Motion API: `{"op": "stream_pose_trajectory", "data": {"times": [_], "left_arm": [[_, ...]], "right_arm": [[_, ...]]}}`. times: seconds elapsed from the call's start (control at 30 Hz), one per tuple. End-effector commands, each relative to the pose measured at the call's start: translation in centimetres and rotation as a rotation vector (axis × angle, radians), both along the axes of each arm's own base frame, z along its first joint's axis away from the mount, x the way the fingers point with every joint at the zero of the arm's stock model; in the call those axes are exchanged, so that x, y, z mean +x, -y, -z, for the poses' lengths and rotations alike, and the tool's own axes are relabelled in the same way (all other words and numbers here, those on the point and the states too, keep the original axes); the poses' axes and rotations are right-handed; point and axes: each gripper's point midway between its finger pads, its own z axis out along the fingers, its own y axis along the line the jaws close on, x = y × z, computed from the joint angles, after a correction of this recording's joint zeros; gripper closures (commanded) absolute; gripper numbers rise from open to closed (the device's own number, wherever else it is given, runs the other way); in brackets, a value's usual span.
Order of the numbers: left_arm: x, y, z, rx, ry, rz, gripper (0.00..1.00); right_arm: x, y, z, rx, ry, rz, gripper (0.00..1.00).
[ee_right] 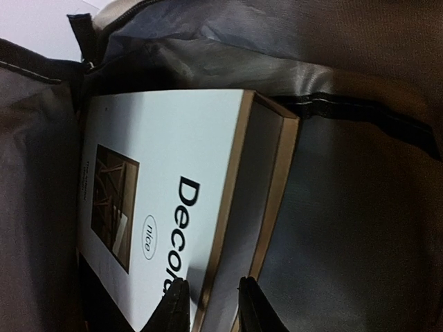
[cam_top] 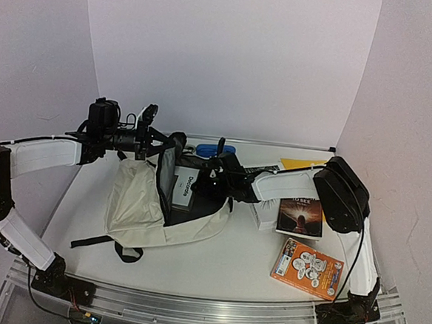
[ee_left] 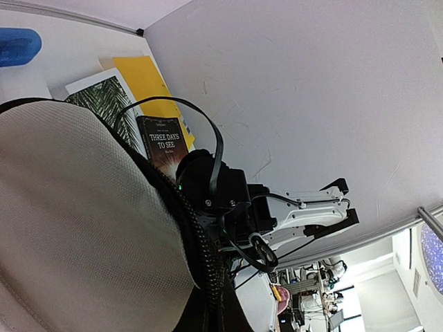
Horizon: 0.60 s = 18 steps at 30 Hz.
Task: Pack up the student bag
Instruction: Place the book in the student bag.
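Bright even light; right wrist view dim but sharp.

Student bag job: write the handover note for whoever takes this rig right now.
Left gripper: shut, seemingly pinching the upper rim of the student bag and holding its mouth open.
Right gripper: inside the bag, fingers either side of the edge of the white book; clamped or not, cannot tell.
Done: the white book lies in the main compartment.
Left: the dark book and orange book lie on the table right of the bag; probably pack them next, then close the bag.
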Motion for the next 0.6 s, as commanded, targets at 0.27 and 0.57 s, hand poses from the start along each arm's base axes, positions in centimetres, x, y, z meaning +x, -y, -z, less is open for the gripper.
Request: {"op": "stream_pose_trajectory", "data": {"times": [0.27, 0.57], "left_arm": [[-0.1, 0.3, -0.5, -0.007, 0.030, 0.037, 1.00], [-0.1, -0.6, 0.3, 0.064, 0.023, -0.032, 1.00]], "right_arm": [[2.7, -3.7, -1.8, 0.088, 0.077, -0.028, 0.91], [3.9, -4.3, -4.3, 0.087, 0.167, -0.032, 0.81]]}}
